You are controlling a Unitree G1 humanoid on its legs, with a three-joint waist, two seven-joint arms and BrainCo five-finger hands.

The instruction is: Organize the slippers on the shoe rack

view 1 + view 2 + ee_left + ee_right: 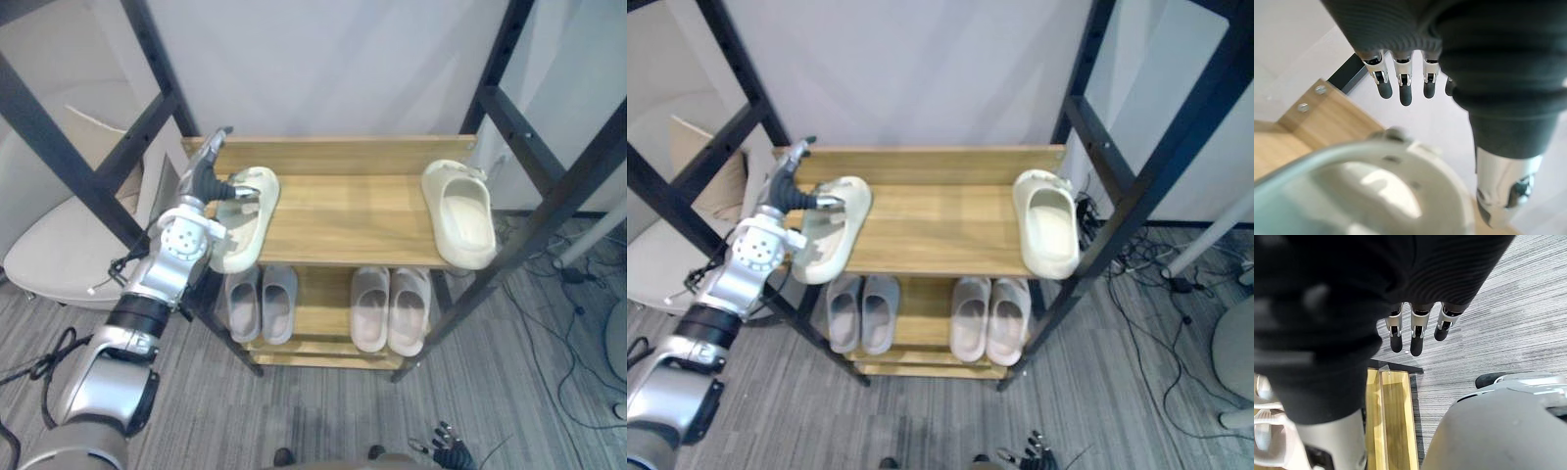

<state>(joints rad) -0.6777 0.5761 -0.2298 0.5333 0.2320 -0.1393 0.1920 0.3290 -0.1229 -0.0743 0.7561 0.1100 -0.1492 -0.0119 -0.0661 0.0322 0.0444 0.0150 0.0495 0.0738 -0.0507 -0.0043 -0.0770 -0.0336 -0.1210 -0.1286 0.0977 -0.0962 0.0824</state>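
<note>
A cream slipper [245, 223] lies at the left end of the wooden top shelf [343, 211], its heel hanging over the front left corner. My left hand [208, 180] is at that slipper's left side, open. Its fingers [1404, 90] point away, nearly level, and its thumb [1503, 196] reaches over the slipper's strap [1376, 196]. The matching cream slipper [460, 215] rests at the shelf's right end, toe to the back. My right hand [451, 455] hangs low near the floor, its fingers [1418, 335] straight and empty.
On the lower shelf stand a grey pair [263, 302] and a beige pair [390, 308]. Black metal struts [549, 186] cross on both sides of the rack. A beige chair [59, 245] is at the left, and cables [578, 323] lie on the carpet at the right.
</note>
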